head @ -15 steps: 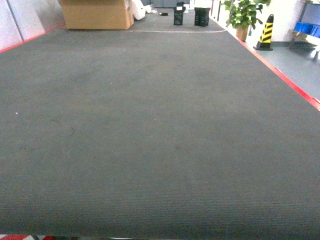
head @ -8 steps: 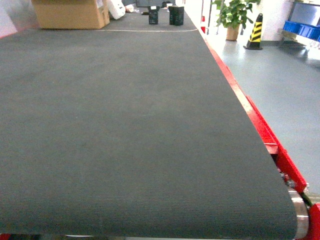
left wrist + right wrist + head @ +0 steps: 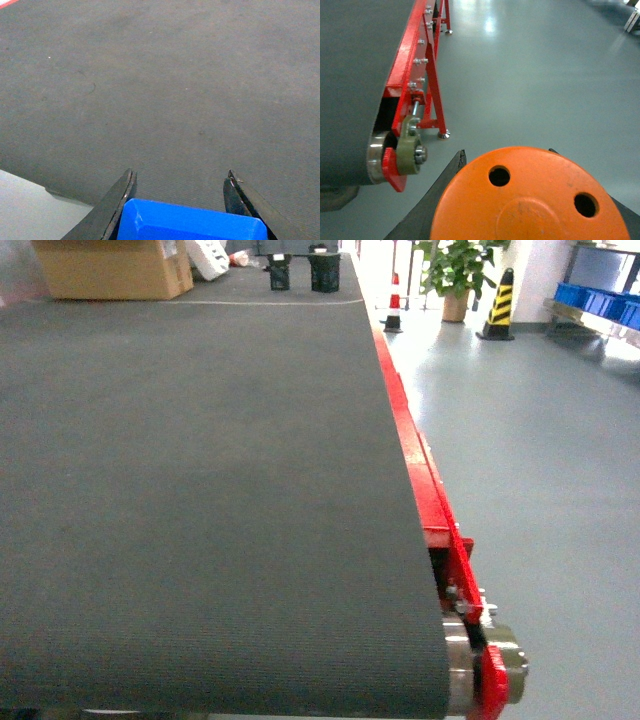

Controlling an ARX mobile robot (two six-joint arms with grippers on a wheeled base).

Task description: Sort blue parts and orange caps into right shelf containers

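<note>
In the left wrist view a blue part (image 3: pixel 192 223) sits between the two dark fingers of my left gripper (image 3: pixel 180 182), which is shut on it above the grey conveyor belt (image 3: pixel 165 85). Only its front edge shows. At the bottom of the right wrist view is an orange cap (image 3: pixel 530 200) with small holes in its flat top. My right gripper (image 3: pixel 506 151) is shut on it, out over the floor beside the belt's end. Far off at the upper right, blue containers (image 3: pixel 600 298) stand on the right shelf (image 3: pixel 572 316). Neither gripper shows in the head view.
The belt's red frame (image 3: pixel 425 490) and end roller (image 3: pixel 462 665) run along its right side, with grey floor (image 3: pixel 550 490) beyond. Striped cones (image 3: pixel 497 302), a potted plant (image 3: pixel 452 270), a cardboard box (image 3: pixel 110 268) and two black bins (image 3: pixel 300 272) lie at the far end.
The head view has swung to the right. The belt now fills the left part, and its red edge, end roller and the open floor have come into view.
</note>
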